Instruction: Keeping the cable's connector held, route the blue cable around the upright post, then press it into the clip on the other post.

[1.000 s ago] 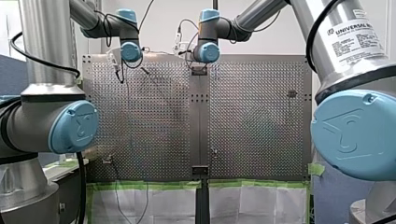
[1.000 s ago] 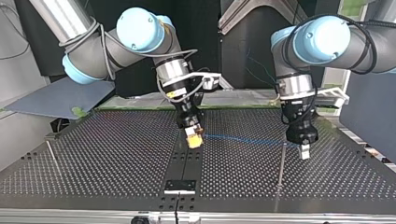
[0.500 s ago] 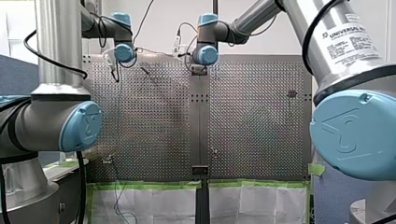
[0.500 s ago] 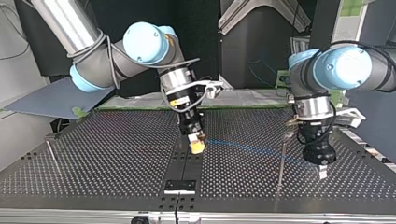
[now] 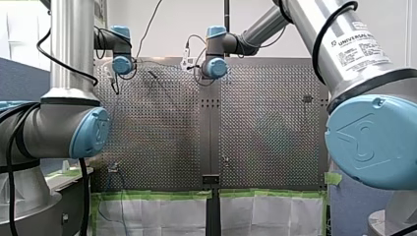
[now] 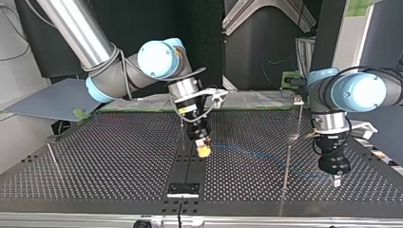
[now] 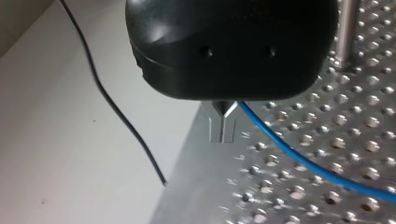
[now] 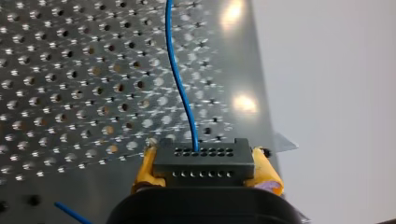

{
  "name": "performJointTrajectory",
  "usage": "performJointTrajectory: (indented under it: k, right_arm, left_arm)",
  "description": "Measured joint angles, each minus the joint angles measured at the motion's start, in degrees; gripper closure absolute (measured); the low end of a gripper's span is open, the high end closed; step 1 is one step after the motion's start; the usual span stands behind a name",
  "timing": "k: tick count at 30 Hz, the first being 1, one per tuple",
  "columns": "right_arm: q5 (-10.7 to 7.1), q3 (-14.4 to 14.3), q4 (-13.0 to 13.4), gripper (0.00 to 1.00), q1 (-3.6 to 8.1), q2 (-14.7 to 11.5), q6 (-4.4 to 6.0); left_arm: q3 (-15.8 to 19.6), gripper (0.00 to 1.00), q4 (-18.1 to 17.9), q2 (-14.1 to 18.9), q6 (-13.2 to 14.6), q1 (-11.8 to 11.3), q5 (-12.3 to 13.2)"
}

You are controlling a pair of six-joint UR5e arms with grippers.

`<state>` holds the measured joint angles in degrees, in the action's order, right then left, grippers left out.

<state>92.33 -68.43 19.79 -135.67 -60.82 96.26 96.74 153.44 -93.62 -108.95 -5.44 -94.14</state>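
Firstly, blue cable (image 6: 256,156): one thin strand, strung low over the perforated table (image 6: 109,156) between the two grippers. It runs in a shallow curve from the top view's middle toward its right. It crosses the line of the upright post (image 6: 286,168) low down; whether it touches the post cannot be told.

Connector (image 8: 204,163): black block with two rows of small holes, the cable leaving a hole in the row farther from the gripper. Location: clamped between the yellow pads (image 8: 144,170) of my right gripper (image 6: 204,150), which hangs tilted over the table's dark centre strip (image 6: 195,171).

My left gripper (image 7: 223,125): black body with two metal fingers pressed narrowly together, pinching the cable. The cable runs out from beside the base of the fingers and across the table. Position: near the table's edge at the top view's right, on the far side of the upright post from the connector.

Other items:
- A second thin post (image 6: 299,118) with a small fitting at its top, farther back at the top view's right, apart from the cable.
- A third post (image 6: 51,154) at the top view's left, well apart.
- A black wire (image 7: 112,109), seen against the pale surface beyond the table edge.
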Motion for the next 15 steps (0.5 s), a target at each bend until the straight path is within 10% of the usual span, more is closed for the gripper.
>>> performJointTrajectory:
  k: [15]
  right_arm:
    - [0.02,0.9,0.1,1.00,0.91,2.9,0.02]
  left_arm:
    - [-0.2,1.00,-0.4,-3.9,-1.5,0.3,3.7]
